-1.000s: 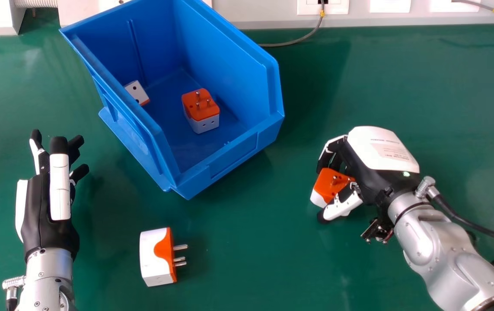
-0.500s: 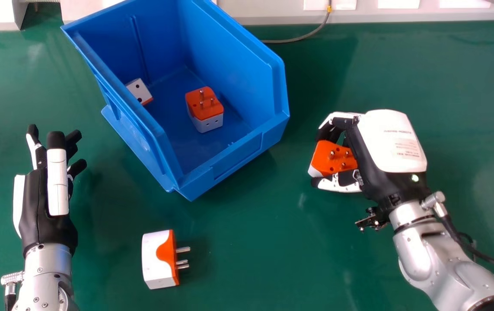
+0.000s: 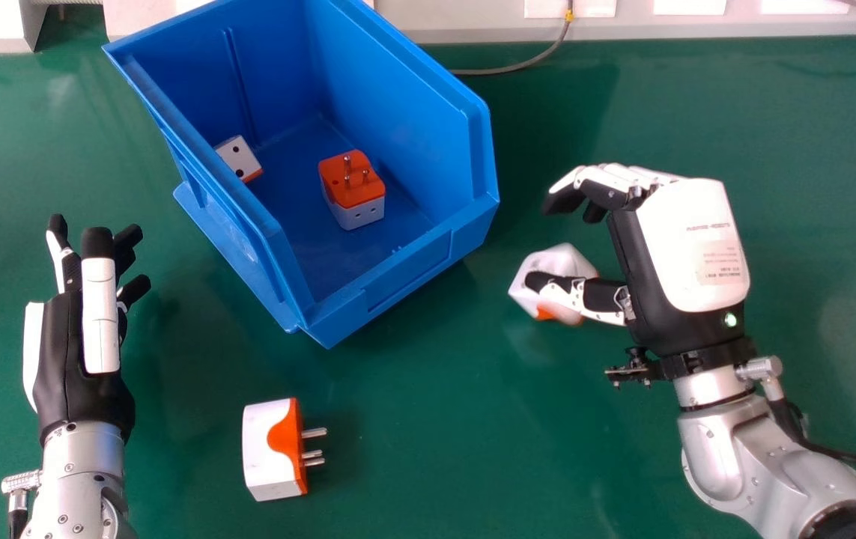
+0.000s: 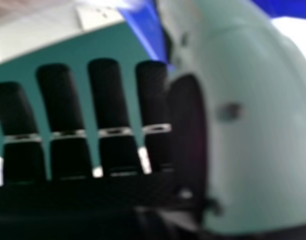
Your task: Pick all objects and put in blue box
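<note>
Right hand (image 3: 678, 247): open, gripping nothing — no fingers back the thumb
Loose plug adapter (image 3: 559, 262): by thumb, outside blue box (image 3: 409, 271) — likely unsupported
Other adapter (image 3: 264, 449): pins sideways

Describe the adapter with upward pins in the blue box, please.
Find the blue box on the green table. Inside sits a white adapter with an orange top. Its metal pins point up, while its neighbour shows a white face with holes.
</note>
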`<action>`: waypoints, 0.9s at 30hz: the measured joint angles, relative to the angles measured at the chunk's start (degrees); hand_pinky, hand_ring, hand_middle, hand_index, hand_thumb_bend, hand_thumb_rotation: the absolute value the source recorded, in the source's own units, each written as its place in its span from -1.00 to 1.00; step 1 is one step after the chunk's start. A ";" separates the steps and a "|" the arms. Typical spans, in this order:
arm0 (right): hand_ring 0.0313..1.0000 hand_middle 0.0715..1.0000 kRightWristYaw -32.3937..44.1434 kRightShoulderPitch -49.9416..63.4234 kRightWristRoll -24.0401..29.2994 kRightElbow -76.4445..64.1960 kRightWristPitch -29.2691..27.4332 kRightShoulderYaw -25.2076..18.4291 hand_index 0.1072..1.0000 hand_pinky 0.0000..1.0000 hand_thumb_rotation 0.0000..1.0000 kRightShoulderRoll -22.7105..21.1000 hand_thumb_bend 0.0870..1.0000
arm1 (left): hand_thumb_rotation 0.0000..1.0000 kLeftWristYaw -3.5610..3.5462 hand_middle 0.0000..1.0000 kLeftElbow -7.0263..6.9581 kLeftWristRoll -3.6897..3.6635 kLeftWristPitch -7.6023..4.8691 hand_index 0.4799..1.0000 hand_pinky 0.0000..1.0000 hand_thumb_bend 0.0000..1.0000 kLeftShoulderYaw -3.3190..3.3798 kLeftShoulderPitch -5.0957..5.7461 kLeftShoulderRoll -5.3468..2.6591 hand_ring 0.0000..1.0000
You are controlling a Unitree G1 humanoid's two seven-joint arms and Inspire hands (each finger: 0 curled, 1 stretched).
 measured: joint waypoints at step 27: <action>-0.11 -0.04 -17.53 -6.19 -6.43 9.81 -7.70 7.17 -0.19 -0.26 -1.00 0.20 -0.09 | 0.98 0.43 0.75 0.18 0.00 0.00 0.83 0.74 0.90 -0.02 -0.03 0.00 0.84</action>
